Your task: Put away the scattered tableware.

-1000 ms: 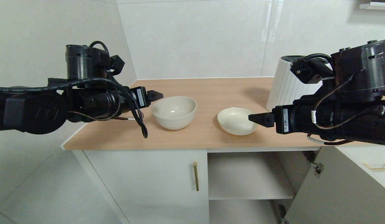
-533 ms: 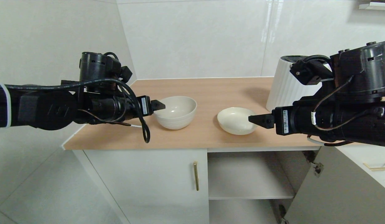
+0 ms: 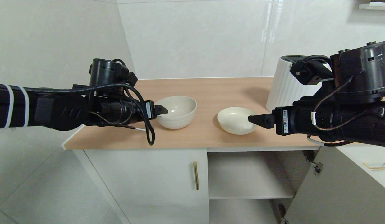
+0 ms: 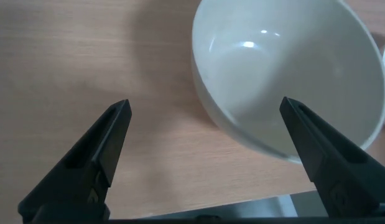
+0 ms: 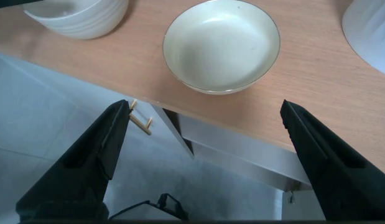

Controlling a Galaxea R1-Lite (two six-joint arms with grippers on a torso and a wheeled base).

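Cream ceramic, glazed and slick, is my worry here. The left gripper (image 3: 161, 109) has its fingers spread wide astride the near wall of the deep bowl (image 3: 176, 112), one over the hollow and one outside. If it closes off-centre, I'd expect the bowl to skid across the wooden counter (image 3: 208, 90) or slip once lifted. The right gripper (image 3: 255, 120), also spread wide, hangs just short of the shallow bowl (image 3: 236, 120). The wrist views make the spread plain, where the head view gives each gripper as one dark tip. The head view also takes in the open cupboard shelf (image 3: 246, 183) beneath the right gripper.
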